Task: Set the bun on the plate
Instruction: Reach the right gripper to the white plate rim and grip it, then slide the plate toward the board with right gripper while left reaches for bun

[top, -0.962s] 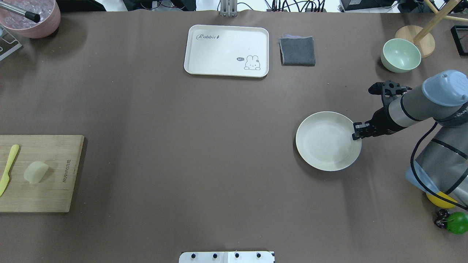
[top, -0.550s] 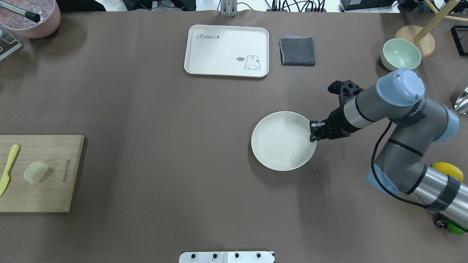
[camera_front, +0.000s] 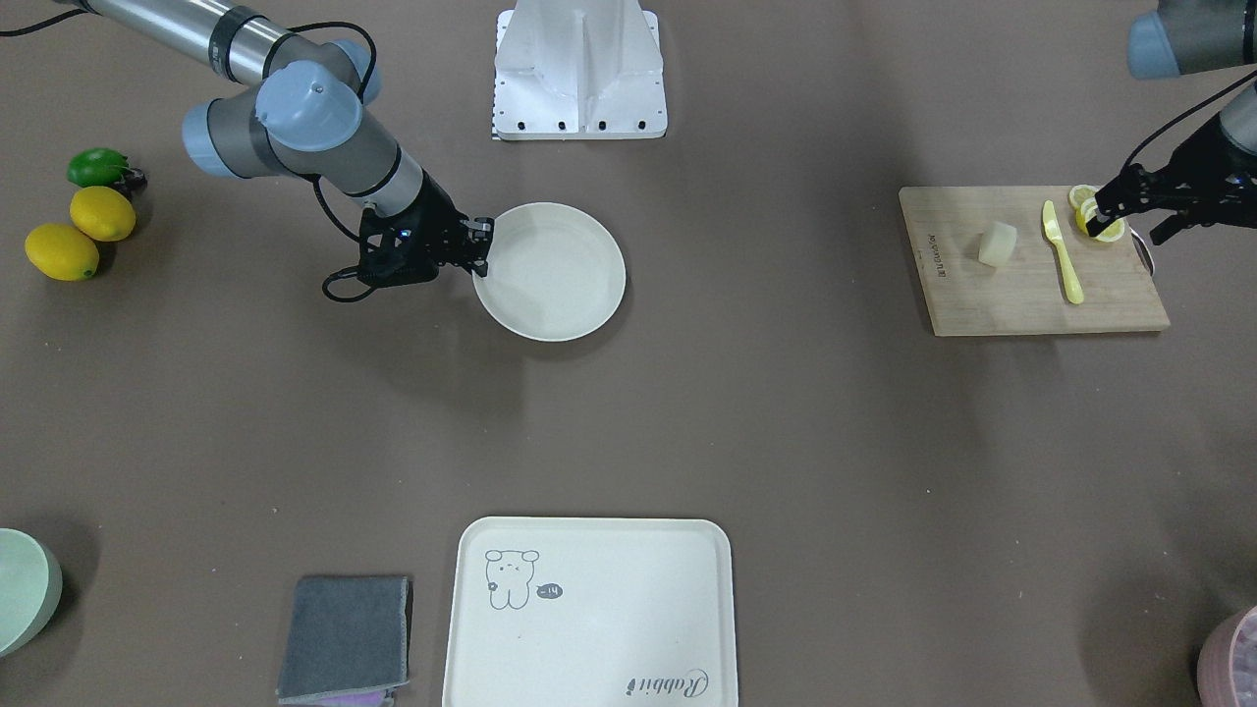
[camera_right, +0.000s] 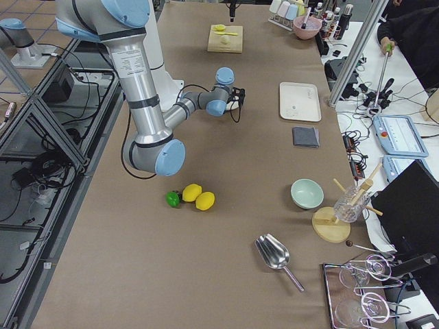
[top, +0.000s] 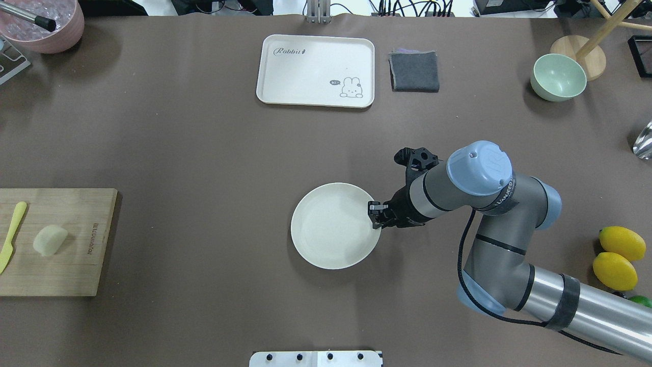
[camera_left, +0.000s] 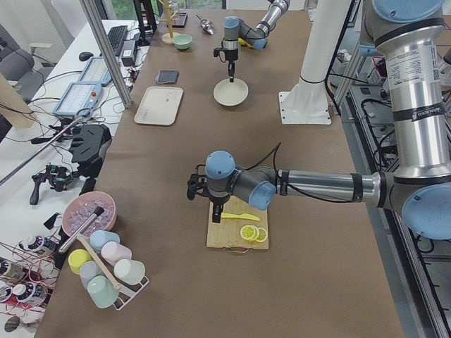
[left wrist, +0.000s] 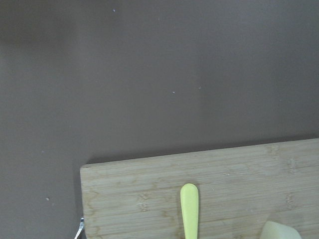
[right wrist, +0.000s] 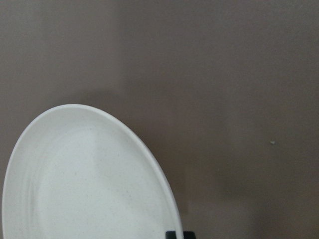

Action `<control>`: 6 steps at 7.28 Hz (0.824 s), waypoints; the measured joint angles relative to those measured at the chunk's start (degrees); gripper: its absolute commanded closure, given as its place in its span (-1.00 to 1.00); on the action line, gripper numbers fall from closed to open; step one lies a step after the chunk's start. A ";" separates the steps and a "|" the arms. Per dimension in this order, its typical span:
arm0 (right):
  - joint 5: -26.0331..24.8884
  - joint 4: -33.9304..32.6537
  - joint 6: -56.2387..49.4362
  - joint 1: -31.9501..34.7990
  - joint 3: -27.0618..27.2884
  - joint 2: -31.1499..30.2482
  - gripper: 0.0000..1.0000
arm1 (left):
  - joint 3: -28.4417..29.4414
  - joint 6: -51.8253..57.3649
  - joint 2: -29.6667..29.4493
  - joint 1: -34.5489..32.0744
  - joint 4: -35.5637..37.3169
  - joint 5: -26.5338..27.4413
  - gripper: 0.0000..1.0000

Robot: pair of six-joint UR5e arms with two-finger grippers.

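Nearest me on my right, two yellow lemons (top: 617, 257) lie on the brown table (top: 204, 153). Just ahead, my right gripper (top: 375, 214) reaches toward the table's middle, its fingers pinched onto the near right rim of the plate (top: 328, 229). The plate is round, cream and has nothing on it.

Well apart from it, at the table's left end, a wooden cutting board (top: 76, 265) holds the bun (top: 50, 240), a small pale rounded block lying near the board's middle. A yellow plastic knife (top: 12, 235) lies beside the bun, not touching it, and lemon slices (camera_left: 250, 233) sit at the board's outer end. My left gripper (camera_left: 215, 215) hangs above the board near those slices and holds nothing that I can see. Its fingers stand wide open.

Farther across the table, a rectangular cream tray with a rabbit print (top: 316, 71) lies flat, with a folded grey cloth (top: 414, 71) just beside it. A pale green bowl (top: 558, 76) stands at the far right.
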 measured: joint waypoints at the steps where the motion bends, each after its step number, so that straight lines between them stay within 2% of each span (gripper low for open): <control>1: -0.44 0.07 0.36 -0.68 -0.39 0.61 1.00 | 0.01 -4.47 0.33 3.91 -3.72 2.12 -0.93; 5: -0.62 0.16 1.22 -0.99 -3.46 3.75 1.00 | -0.53 -8.41 -0.11 14.74 -7.68 9.02 -0.90; 6: -0.64 0.16 1.23 -0.97 -3.79 4.35 1.00 | -0.87 -8.43 -0.21 16.84 -7.82 10.16 -0.83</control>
